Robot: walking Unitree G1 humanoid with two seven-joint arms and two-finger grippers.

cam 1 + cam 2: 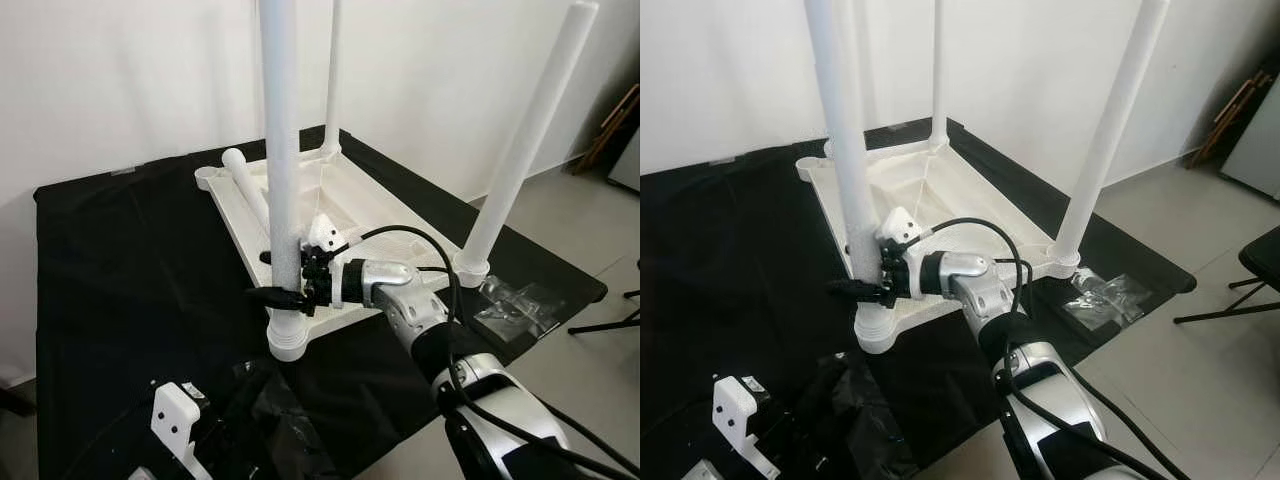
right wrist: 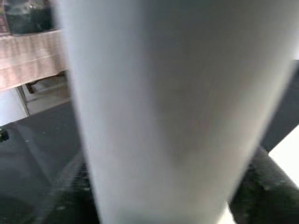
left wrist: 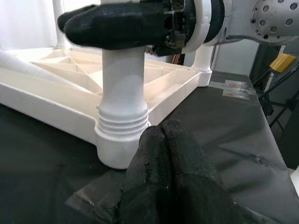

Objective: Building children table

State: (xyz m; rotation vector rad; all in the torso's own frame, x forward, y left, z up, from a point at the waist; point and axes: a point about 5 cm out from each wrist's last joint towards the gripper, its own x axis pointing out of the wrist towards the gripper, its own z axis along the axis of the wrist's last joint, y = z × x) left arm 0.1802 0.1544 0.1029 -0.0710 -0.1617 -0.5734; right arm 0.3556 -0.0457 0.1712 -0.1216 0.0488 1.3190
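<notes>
A white table top point(image 1: 372, 211) lies upside down on a black cloth. Three white legs stand in its corner sockets: the near leg point(image 1: 280, 130), a far leg point(image 1: 332, 80) and a right leg point(image 1: 525, 140). A loose leg point(image 1: 245, 180) lies across the top. My right gripper point(image 1: 281, 276) is shut on the near leg just above its threaded socket point(image 3: 122, 135); that leg point(image 2: 163, 107) looms close in the right wrist view, with a finger point(image 2: 266, 182) beside it. My left gripper point(image 3: 163, 135) sits low on the cloth in front of that socket, fingers pressed together and holding nothing.
The black cloth point(image 1: 130, 270) covers a table that reaches well in front of the near socket. Clear plastic wrap point(image 1: 270, 410) lies near my left arm, and a small plastic bag point(image 1: 515, 305) at the right corner. A dark chair point(image 1: 1260, 265) stands on the floor to the right.
</notes>
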